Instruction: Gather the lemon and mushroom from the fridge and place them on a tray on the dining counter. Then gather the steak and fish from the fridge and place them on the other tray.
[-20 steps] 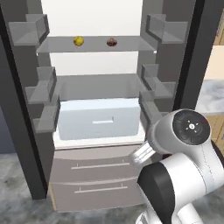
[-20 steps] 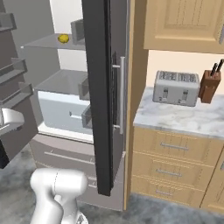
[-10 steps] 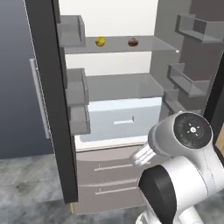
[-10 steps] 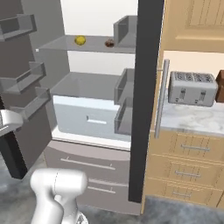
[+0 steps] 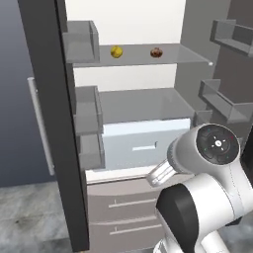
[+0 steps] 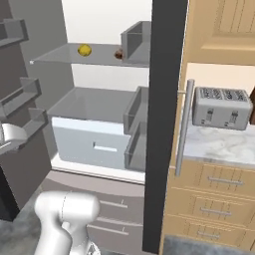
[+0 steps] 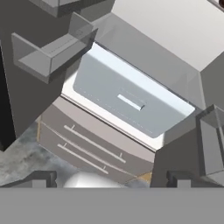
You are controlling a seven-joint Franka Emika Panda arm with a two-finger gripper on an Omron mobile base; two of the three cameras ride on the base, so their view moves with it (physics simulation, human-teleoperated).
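Standing open in front of you is the tall brushed-grey steel fridge point(image 5: 197, 64), both doors swung wide so their grey door bins face inward on either side. On the clear upper glass shelf point(image 5: 183, 55) sits the small roundish yellow-green lemon point(image 5: 116, 52), and just to its right, a little apart from it, the tiny tan-brown round-capped mushroom point(image 5: 156, 52); from the right base camera you see the lemon point(image 6: 84, 50) in the open while the mushroom point(image 6: 118, 54) is half hidden behind a door bin. Below that shelf lies a pale blue-grey crisper drawer point(image 5: 143, 143) with a small slot handle, and beneath it two grey pull-out drawers point(image 5: 123, 217) with thin bar handles. You have the arm's two-finger gripper point(image 7: 109, 178) at about crisper height in front of the fridge, looking down at the crisper point(image 7: 131, 103) and drawers; its dark fingertips point(image 7: 41, 178) stand spread as wide as they go, with nothing between them. To the right of the fridge, a silver four-slot toaster point(image 6: 221, 107) rests on a marble top over tan wood drawers point(image 6: 214, 199).
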